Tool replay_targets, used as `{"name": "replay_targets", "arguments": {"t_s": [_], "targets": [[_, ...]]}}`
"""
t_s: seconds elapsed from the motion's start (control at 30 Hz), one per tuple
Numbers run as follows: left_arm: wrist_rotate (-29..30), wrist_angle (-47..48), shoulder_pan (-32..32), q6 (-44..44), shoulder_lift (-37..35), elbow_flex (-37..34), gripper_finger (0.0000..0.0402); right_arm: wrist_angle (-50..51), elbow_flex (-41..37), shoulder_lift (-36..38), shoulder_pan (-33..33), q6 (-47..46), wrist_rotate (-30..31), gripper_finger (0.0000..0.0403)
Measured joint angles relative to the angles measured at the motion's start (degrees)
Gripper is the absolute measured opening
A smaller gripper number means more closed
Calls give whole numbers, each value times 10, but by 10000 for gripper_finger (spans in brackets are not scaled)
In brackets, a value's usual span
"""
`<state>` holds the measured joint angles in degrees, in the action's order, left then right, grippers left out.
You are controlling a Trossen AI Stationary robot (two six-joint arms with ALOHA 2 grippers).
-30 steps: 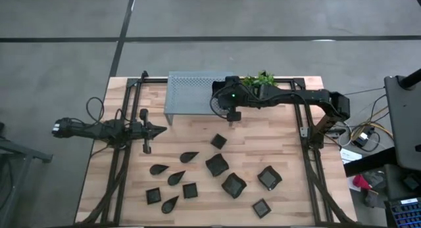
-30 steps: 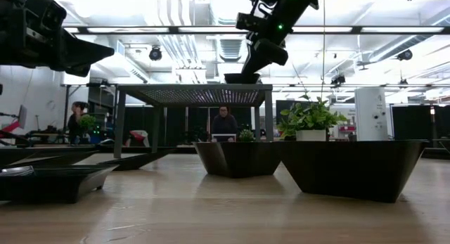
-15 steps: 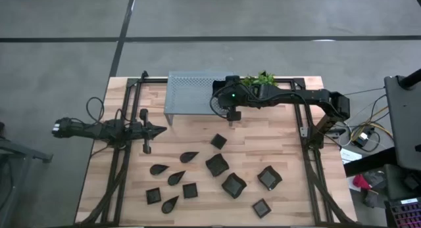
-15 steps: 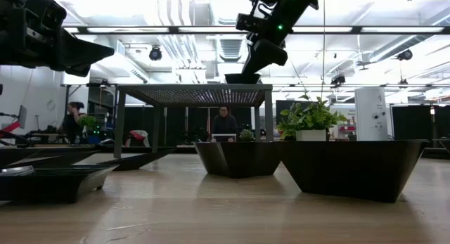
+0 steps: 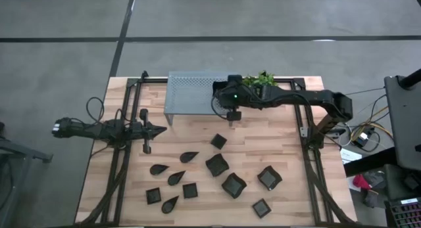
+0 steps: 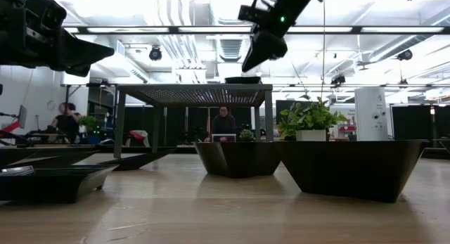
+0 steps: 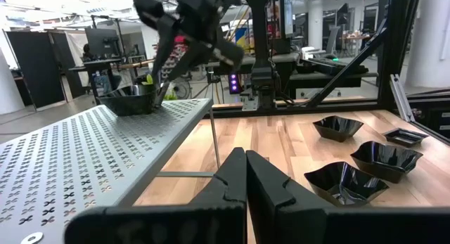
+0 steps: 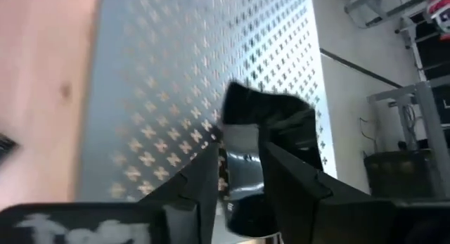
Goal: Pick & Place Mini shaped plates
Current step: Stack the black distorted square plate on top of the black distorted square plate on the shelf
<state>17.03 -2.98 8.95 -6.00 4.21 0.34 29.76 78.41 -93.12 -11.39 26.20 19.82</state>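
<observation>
The right end effector (image 6: 254, 53), fingers parted and empty, hovers above a plate (image 7: 131, 100) resting on the shelf (image 5: 191, 91).

Grey concrete floor (image 5: 66, 70) around the table, bright ceiling lights (image 6: 176, 33), distant desks.

I take the grey perforated metal shelf (image 5: 192, 91) at the back of the light wooden table (image 5: 289, 149) as my landmark. One small glossy black dish (image 7: 130, 99) sits on top of it, near its right end. My right gripper (image 6: 254, 58) hangs just above that dish, apart from it. A small green plant (image 5: 260, 78) stands just right of the shelf. In front of the shelf, toward the table's near edge, the other mini shaped plates (image 5: 217, 165) lie scattered, apart from one another. My left gripper (image 5: 158, 130) waits in front of the shelf's left end.
</observation>
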Motion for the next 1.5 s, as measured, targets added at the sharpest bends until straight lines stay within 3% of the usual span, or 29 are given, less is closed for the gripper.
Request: {"name": "replay_targets", "arguments": {"t_s": [0.43,0.67,0.77,0.9,1.17,1.3,1.5], "targets": [[0,0,0,0,0,0,0,105,0,31,121,-108,-8,120],[0,0,0,0,0,0,0,237,0,31,204,-326,-13,103],[0,0,0,0,0,0,0,272,0,31,235,-428,-54,96],[0,0,0,0,0,0,0,278,0,31,272,-532,-117,88],[0,0,0,0,0,0,0,278,0,12,367,-694,-154,71],[0,0,0,0,0,0,0,275,-6,10,416,-779,-144,73],[0,0,0,0,0,0,0,265,-33,11,475,-915,-120,113]]}}
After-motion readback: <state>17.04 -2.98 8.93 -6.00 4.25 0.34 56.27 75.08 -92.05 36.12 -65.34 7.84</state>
